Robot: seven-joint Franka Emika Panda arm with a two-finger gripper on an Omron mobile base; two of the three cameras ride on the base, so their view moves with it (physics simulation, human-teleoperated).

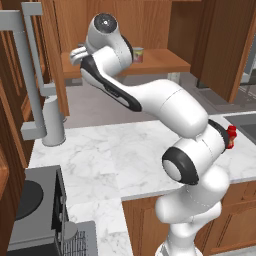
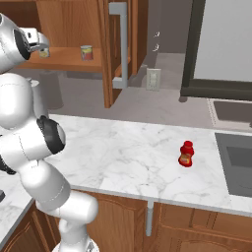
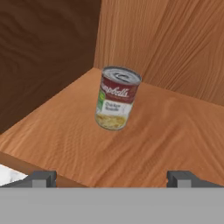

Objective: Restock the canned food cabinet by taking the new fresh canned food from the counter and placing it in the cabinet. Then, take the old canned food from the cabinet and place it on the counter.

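In the left base view the white arm reaches up and away toward the cabinet [image 1: 210, 45], its wrist level with the plain wooden shelf board [image 1: 165, 60]. A can [image 1: 138, 54] stands upright on that board, just right of the wrist and partly behind it. The marble counter [image 1: 115, 150] lies below, with a small red bottle [image 1: 231, 136] at its right, half hidden by the arm.

In the right base view the same can, the new canned food [image 2: 87, 52], stands on the shelf to the right of the hand; a second can [image 2: 44, 52] sits just behind the hand, likely the old one.

In the hand view the old can stands dead ahead, farther in on the grained shelf, its long axis vertical: smooth metal cylinder, ribbed silver lid, glossy red-over-yellow-green label. The gripper [image 3: 112, 179] is spread wide with nothing between its dark fingertips [image 3: 41, 178], so a straight advance should bring it around the can.
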